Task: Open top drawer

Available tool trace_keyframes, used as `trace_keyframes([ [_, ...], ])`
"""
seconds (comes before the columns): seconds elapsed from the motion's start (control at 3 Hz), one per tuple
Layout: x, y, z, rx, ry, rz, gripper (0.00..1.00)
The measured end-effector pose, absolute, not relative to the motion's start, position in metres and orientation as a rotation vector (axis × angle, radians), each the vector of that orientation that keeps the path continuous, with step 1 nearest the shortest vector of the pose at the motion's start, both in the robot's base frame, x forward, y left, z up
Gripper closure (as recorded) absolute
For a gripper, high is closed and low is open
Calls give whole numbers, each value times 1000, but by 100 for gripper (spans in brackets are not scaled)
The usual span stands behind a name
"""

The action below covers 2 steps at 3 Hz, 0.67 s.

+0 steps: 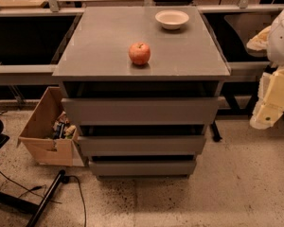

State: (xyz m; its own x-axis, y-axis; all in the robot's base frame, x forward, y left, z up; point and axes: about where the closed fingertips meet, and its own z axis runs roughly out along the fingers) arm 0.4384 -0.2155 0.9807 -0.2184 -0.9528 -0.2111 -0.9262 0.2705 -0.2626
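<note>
The top drawer (139,110) is the widest of three matte-grey handleless fronts on the grey cabinet (104,41). It sits just under the cabinet top, with a dark gap above it. Two narrower drawer fronts (142,144) lie below it. My gripper (270,100), cream-coloured, hangs at the right edge of the view, to the right of the cabinet at about the height of the top drawer. It is apart from the drawer and holds nothing that I can see.
A red apple (139,53) and a white bowl (172,19) stand on the cabinet top. An open cardboard box (45,134) with items stands on the floor at the left. Cables and a black pole (47,200) lie at the lower left. Tables run behind.
</note>
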Motion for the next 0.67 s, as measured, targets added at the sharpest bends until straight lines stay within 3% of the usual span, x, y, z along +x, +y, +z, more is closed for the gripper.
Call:
trace_keyframes([
  [0.67,462,-213,950,-1749,2232,-171,0],
])
